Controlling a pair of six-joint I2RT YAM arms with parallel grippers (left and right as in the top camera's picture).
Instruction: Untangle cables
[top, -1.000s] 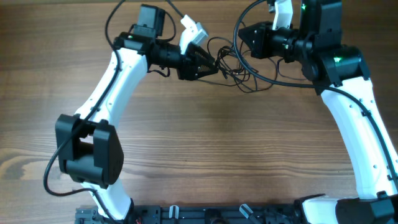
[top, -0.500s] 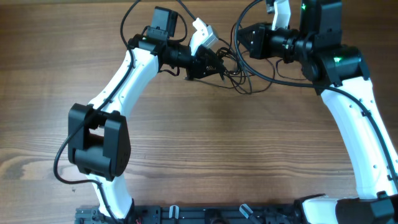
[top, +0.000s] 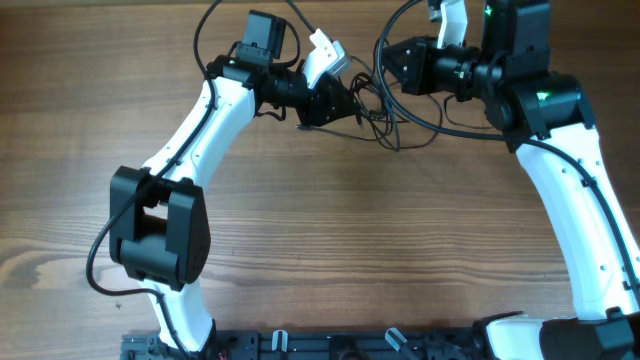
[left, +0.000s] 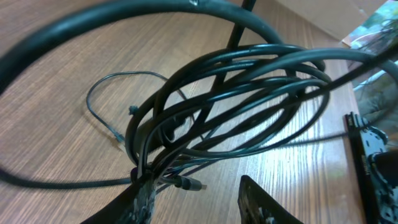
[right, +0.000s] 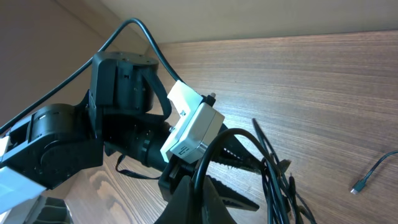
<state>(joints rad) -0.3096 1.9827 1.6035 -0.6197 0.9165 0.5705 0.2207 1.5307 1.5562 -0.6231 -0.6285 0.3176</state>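
The cables (top: 378, 112) hang over the far middle of the tabletop (top: 350, 230), a tangle of thin black loops between the two arms. The left pincer (top: 345, 103) reaches in from the left and meets the tangle's left edge. In the left wrist view its fingers are spread, with bare wood and a small plug end (left: 186, 183) showing in the gap. The bundled loops (left: 236, 106) gather against the left-hand fingertip (left: 142, 193) and fan up and away to the right, clear of the other one.

The right pincer (top: 385, 52) points left, just to the far side of the tangle. In its own view it (right: 194, 186) is pressed together, pinching a strand that arches up out of the tips and drops into the rest of the loops (right: 273, 171).

One loose strand (right: 373, 174) runs off by itself, flat on the wood and apart from the tangle. A thick black arm cable (left: 186, 6) sweeps, blurred, across the top of the left wrist view, and the left arm's white camera block (right: 189, 127) sits just beyond the right fingers, close to the loops.
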